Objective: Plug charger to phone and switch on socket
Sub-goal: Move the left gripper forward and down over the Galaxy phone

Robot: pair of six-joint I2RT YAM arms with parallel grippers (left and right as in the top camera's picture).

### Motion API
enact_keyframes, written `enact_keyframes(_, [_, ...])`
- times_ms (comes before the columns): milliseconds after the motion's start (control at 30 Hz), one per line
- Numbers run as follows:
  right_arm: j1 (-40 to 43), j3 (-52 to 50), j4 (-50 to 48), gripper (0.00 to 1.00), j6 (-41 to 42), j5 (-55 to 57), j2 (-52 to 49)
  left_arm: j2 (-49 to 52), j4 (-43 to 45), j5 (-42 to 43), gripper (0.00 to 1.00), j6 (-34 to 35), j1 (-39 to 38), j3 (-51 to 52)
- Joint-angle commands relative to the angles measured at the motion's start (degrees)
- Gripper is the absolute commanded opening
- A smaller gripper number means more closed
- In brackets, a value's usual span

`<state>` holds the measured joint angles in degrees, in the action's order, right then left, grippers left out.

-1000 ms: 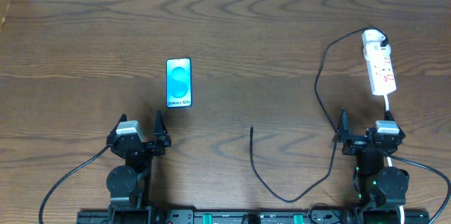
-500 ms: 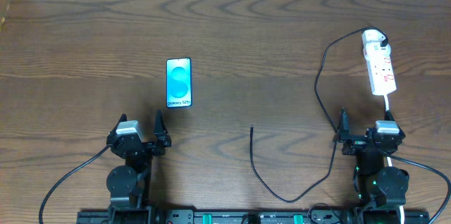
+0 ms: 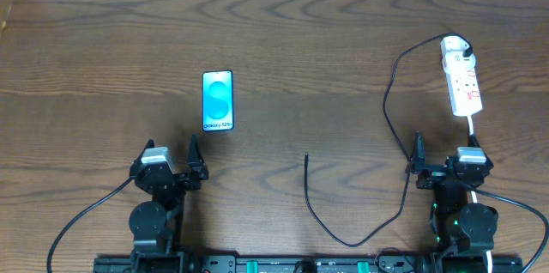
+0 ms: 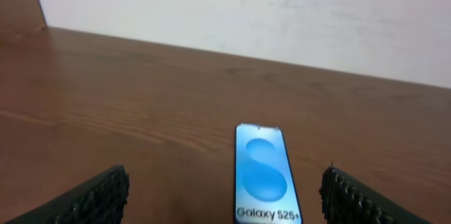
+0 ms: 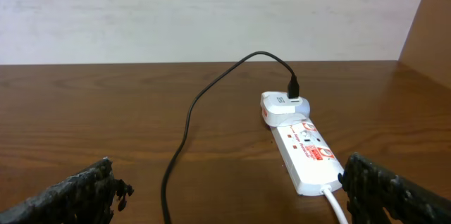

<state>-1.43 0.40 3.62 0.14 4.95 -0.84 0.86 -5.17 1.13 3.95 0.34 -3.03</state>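
Observation:
The phone (image 3: 217,100) lies flat on the wooden table with its blue screen lit, just ahead of my left gripper (image 3: 169,157). In the left wrist view the phone (image 4: 264,175) sits slightly right of centre between the wide-open fingers of that gripper (image 4: 225,185). The white socket (image 3: 461,80) lies at the far right, ahead of my right gripper (image 3: 444,157). The black charger (image 3: 307,187) runs from the white plug at the socket's far end, loops toward the table's near edge, and ends in a free tip mid-table. In the right wrist view the right gripper (image 5: 229,175) is open and empty, with the socket (image 5: 306,153) and the charger (image 5: 164,184) ahead.
A pale wall (image 4: 282,20) rises behind the table's far edge. The socket's white cord (image 5: 335,203) runs back toward the right arm base (image 3: 463,221). A black arm cable (image 3: 77,221) trails from the left arm's wrist.

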Motion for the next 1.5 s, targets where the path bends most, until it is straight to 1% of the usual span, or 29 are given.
enact_keyframes(0, [-0.52, -0.09, 0.09, 0.99, -0.85, 0.48, 0.46, 1.73, -1.97, -0.57, 0.87, -1.16, 0.35, -4.72])
enact_keyframes(167, [-0.52, -0.09, 0.09, 0.99, -0.85, 0.50, 0.46, 9.60, -6.36, -2.27, 0.87, -1.20, 0.35, -13.73])
enact_keyframes(400, [-0.52, -0.09, 0.09, 0.99, -0.85, 0.50, 0.46, 26.82, -8.81, -2.21, 0.87, -1.18, 0.35, -29.18])
enact_keyframes(533, [-0.52, -0.09, 0.09, 0.99, -0.87, 0.50, 0.46, 38.18, -12.11, -2.21, 0.87, -1.18, 0.35, -39.78])
enact_keyframes(633, [-0.52, -0.09, 0.09, 0.99, -0.85, 0.50, 0.46, 46.84, -16.85, -2.19, 0.87, -1.20, 0.35, -48.43])
enact_keyframes(767, [-0.52, -0.09, 0.09, 0.99, -0.85, 0.50, 0.46, 58.51, -25.53, -2.14, 0.87, -1.20, 0.35, -60.54])
enact_keyframes(967, [-0.52, -0.09, 0.09, 0.99, -0.85, 0.50, 0.46, 73.59, -36.33, -1.62, 0.87, -1.20, 0.35, -74.60])
enact_keyframes(1133, [-0.52, -0.09, 0.09, 0.99, -0.85, 0.50, 0.46, 82.47, -41.07, -0.33, 0.87, -1.20, 0.17, -79.56])
enact_keyframes(1300, [-0.52, -0.09, 0.09, 0.99, -0.85, 0.50, 0.46, 88.85, -41.92, 3.67, 0.87, -1.18, 0.17, -79.69])
enact_keyframes(1467, [-0.52, -0.09, 0.09, 0.99, -0.85, 0.48, 0.46, 92.98, -41.97, 4.04, 0.87, -1.14, 0.17, -79.67])
